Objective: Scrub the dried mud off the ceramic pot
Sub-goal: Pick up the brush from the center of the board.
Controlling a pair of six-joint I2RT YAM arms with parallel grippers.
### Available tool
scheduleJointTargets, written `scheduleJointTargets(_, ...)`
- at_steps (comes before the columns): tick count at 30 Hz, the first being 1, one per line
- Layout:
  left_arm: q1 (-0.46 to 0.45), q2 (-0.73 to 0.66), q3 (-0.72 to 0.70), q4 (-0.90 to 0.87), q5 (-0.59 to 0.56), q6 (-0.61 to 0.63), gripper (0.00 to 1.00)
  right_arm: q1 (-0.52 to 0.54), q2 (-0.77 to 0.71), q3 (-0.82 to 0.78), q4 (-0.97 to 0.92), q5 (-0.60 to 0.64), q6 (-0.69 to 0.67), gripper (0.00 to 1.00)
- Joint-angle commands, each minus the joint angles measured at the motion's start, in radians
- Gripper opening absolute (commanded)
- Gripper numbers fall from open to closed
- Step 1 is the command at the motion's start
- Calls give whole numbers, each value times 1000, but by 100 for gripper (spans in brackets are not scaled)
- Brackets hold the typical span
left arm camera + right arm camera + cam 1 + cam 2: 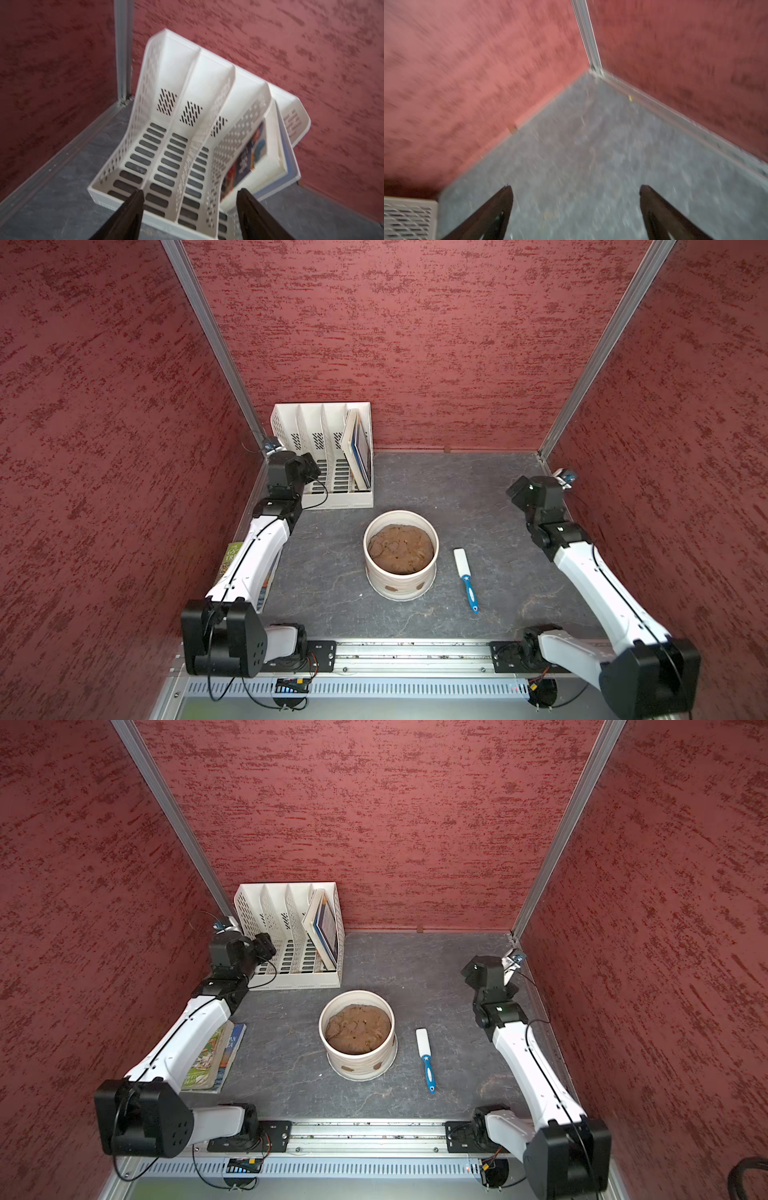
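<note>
The ceramic pot is cream-white and ribbed and stands mid-table in both top views. A lumpy brown mound fills it. Small reddish-brown patches of dried mud sit low on its near wall. A white brush with a blue handle lies flat just right of the pot. My left gripper is open and holds nothing; it hovers at the back left over the file rack, far from the pot. My right gripper is open over bare table near the back right corner, its view blurred.
A white slotted file rack stands at the back left with books leaning in its rightmost slot. A colourful book lies flat under my left arm. Red textured walls close in three sides.
</note>
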Motion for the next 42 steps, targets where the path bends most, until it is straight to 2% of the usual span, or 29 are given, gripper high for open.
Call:
scheduleJointTargets(1,-189,-56,-22,-201,25,-80,58,94,31,155,-560,98,142,98)
scheduleJointTargets(3,-285,-100,-28,-189,10,-71,32,103,-15,110,-520,56,93,98)
scheduleJointTargets(5,-356,-126,-6,-195,-10,-86,11,103,-105,47,-476,-28,71,98)
scheduleJointTargets(6,-382,-135,6,-197,-15,-92,1,105,-157,10,-441,-116,40,99)
scheduleJointTargets(7,-407,-141,18,-196,-21,-96,0,110,-207,-25,-427,-180,29,99)
scheduleJointTargets(9,-451,-144,38,-191,-16,-85,0,160,-234,-40,-484,-228,34,93)
scheduleJointTargets(12,-495,-128,59,-200,12,-74,0,309,-239,-40,-654,-172,93,82)
scheduleJointTargets(14,-512,-107,73,-223,43,-77,0,384,-241,-61,-700,-167,128,74)
scheduleJointTargets(16,-526,-95,80,-252,61,-87,11,433,-230,-94,-715,-191,131,69)
scheduleJointTargets(18,-539,-99,69,-261,69,-88,20,490,-213,-123,-693,-225,120,68)
scheduleJointTargets(22,-541,-128,35,-248,60,-93,31,606,-137,-150,-629,-280,121,72)
scheduleJointTargets(25,-541,-128,34,-254,58,-84,35,640,-67,-182,-574,-292,125,76)
scheduleJointTargets(32,-538,-113,42,-262,84,-82,43,711,86,-201,-479,-292,107,74)
scheduleJointTargets(42,-529,-97,52,-246,122,-109,47,735,164,-243,-398,-293,140,58)
